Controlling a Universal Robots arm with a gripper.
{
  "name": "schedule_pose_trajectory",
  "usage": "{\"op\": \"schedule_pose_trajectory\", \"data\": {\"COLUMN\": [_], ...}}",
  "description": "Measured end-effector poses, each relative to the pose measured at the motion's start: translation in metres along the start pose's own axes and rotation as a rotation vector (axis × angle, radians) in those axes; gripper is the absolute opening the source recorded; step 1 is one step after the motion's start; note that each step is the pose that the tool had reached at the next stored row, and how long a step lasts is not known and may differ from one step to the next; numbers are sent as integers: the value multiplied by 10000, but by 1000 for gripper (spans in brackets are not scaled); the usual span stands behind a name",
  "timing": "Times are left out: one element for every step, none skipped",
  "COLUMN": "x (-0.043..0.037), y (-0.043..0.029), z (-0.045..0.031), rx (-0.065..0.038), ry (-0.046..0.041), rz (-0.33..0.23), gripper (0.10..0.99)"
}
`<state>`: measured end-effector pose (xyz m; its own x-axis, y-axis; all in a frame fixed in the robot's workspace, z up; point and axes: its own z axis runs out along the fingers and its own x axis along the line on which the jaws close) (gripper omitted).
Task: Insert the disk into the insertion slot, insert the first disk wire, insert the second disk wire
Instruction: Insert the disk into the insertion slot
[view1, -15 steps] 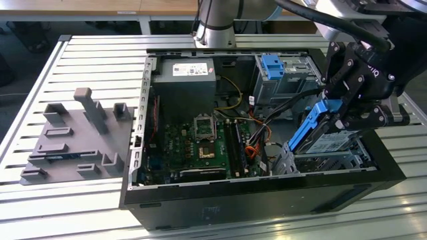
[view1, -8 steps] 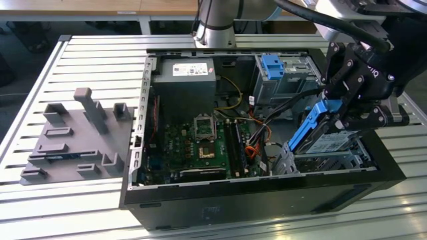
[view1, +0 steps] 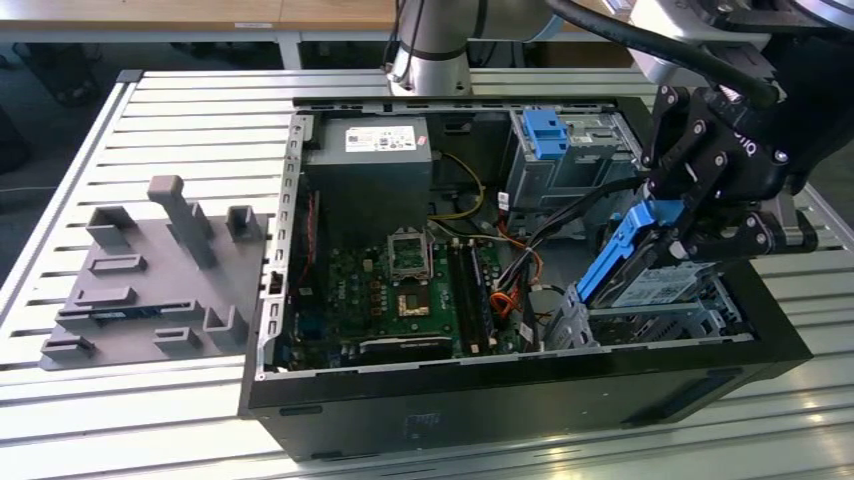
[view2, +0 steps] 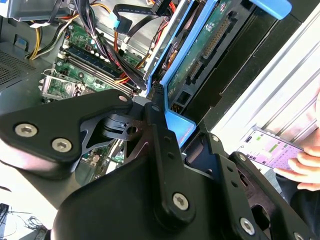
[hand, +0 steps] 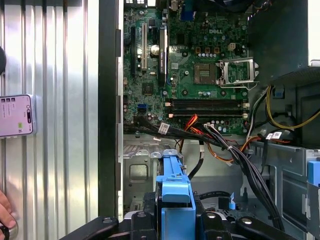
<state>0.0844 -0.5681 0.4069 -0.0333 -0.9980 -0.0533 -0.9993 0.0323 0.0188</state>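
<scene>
Slatted metal table (view1: 187, 110) bearing an open black case (view1: 534, 410).

Exterior view: gripper (view1: 701, 225), jaws clenched on the disk (view1: 638, 265), a flat slab in a blue plastic frame. It is tilted steeply above the perforated sheet-metal slot (view1: 654, 320). Grey moulded fixture (view1: 147, 280) at the exterior view's left.

Second wrist view: matt black gripper links. The disk (view2: 210, 45) shows a green circuit face. A hand (view2: 302, 167) rests at a phone (view2: 265, 147).

First wrist view: disk (hand: 175, 192) edge-on before the slot (hand: 140, 170). Green motherboard (hand: 200, 75) and bundled cables (hand: 240, 155) beyond.
</scene>
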Motion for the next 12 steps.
{"op": "schedule_pose_trajectory", "data": {"x": [0, 0, 0, 0, 0, 0, 0, 0, 0, 0, 0, 1], "y": [0, 0, 0, 0, 0, 0, 0, 0, 0, 0, 0, 0], "z": [1, 2, 2, 3, 4, 5, 6, 6, 7, 8, 9, 10], "rx": [0, 0, 0, 0, 0, 0, 0, 0, 0, 0, 0, 0], "ry": [0, 0, 0, 0, 0, 0, 0, 0, 0, 0, 0, 0], "rz": [0, 0, 0, 0, 0, 0, 0, 0, 0, 0, 0, 0], "gripper": [365, 365, 365, 365, 365, 365, 365, 365, 365, 365, 365, 365]}}
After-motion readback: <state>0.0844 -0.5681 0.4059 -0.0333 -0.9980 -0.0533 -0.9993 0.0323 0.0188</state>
